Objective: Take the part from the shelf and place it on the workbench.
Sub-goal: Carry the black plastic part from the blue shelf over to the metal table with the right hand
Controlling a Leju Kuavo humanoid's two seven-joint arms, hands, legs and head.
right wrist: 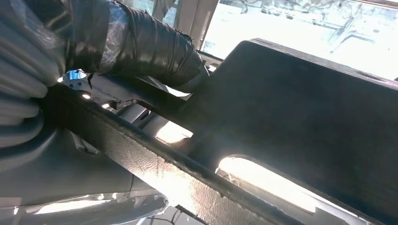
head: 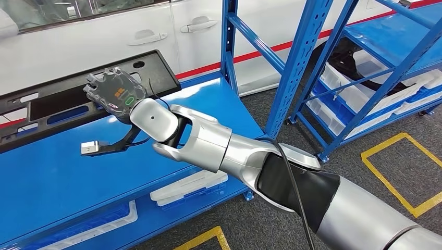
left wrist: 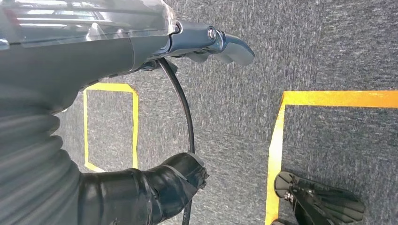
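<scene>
A long black plastic part (head: 62, 101) with cut-out openings lies along the back of the blue shelf (head: 68, 172). My right arm reaches across the shelf, and my right hand (head: 112, 94) is at the part's near right end. Close up, a bar of the black part (right wrist: 155, 164) runs between the taped thumb (right wrist: 141, 47) and the palm, so the hand grips it. My left hand (left wrist: 206, 42) hangs over the grey floor with its fingers apart from the thumb (left wrist: 180, 176) and nothing in it.
A white car body (head: 104, 36) stands right behind the shelf. Blue uprights (head: 297, 62) rise at the shelf's right end. A second blue rack (head: 375, 78) with white trays is at the right. White trays (head: 190, 187) sit on the lower shelf level. Yellow tape (head: 401, 172) marks the floor.
</scene>
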